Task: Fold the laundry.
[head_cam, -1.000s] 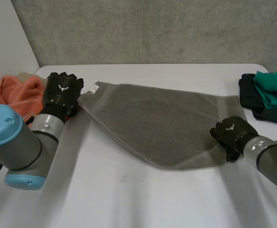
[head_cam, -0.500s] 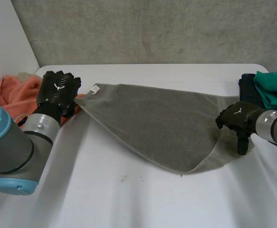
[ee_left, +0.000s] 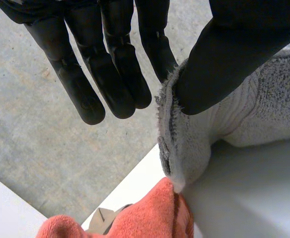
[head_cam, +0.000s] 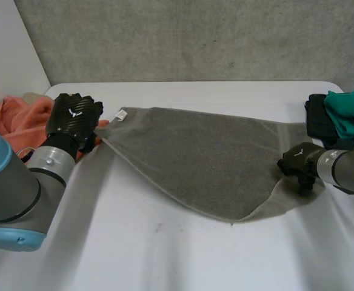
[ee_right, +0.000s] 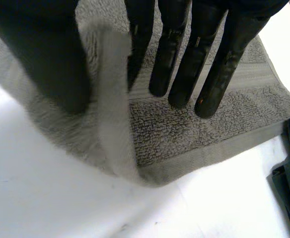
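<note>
Grey towel spread at the centre of the white table. Left hand pinches its 10 o'clock corner between thumb and straight fingers. Right hand is open around a raised fold at its 3 o'clock edge. Orange cloth at the table's 9 o'clock.

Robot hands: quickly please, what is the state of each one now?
Left robot hand: closed on a corner of the grey terry towel.
Right robot hand: open around the towel's edge.
</note>
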Robot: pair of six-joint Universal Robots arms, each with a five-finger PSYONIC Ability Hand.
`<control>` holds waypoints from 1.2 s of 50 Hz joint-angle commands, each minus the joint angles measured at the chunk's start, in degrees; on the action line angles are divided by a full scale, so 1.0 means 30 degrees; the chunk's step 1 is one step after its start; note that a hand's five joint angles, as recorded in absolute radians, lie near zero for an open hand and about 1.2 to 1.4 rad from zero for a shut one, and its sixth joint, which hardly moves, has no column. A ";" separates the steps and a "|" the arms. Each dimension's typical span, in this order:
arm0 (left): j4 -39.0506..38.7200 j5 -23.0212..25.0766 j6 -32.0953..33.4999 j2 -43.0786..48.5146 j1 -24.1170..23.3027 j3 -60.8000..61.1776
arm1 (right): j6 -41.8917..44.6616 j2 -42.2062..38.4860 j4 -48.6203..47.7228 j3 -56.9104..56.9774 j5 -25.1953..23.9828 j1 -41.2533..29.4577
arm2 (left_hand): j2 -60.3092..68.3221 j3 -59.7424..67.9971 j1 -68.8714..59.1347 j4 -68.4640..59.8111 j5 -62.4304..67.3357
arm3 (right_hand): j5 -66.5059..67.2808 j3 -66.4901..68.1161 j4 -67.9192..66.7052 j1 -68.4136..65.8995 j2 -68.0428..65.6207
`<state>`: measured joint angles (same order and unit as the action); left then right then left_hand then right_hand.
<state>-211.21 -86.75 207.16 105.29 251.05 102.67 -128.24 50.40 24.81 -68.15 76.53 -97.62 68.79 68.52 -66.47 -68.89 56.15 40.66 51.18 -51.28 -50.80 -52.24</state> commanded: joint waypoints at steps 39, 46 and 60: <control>0.9295 0.3048 0.3957 -0.1236 0.1339 0.0646 | -0.2309 0.6552 -0.3462 -0.8077 -0.5649 0.7376 | 0.3735 0.3825 -0.4510 -0.3703 0.4618 | 0.9779 0.9607 -0.9573 -0.9732 -0.9253; 0.6510 0.0883 0.2550 0.4388 0.0313 -0.5242 | -0.4302 0.2949 -0.6979 -0.5061 -0.2164 0.4416 | 0.3735 0.3825 -0.4510 -0.3703 0.4618 | 0.9779 0.9607 -0.9573 -0.9732 -0.9253; 0.4868 -0.1230 0.2960 1.2359 -0.0275 -1.4471 | -0.5417 -0.1769 -1.0349 0.0477 0.1236 0.1778 | 0.3735 0.3825 -0.4510 -0.3703 0.4618 | 0.9779 0.9607 -0.9573 -0.9732 -0.9253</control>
<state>-195.82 -89.87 215.34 134.23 250.26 68.96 -144.36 49.55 -2.80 -72.11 76.85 -89.76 68.79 68.53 -66.47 -68.89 56.15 55.97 67.77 -68.10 -60.99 -67.74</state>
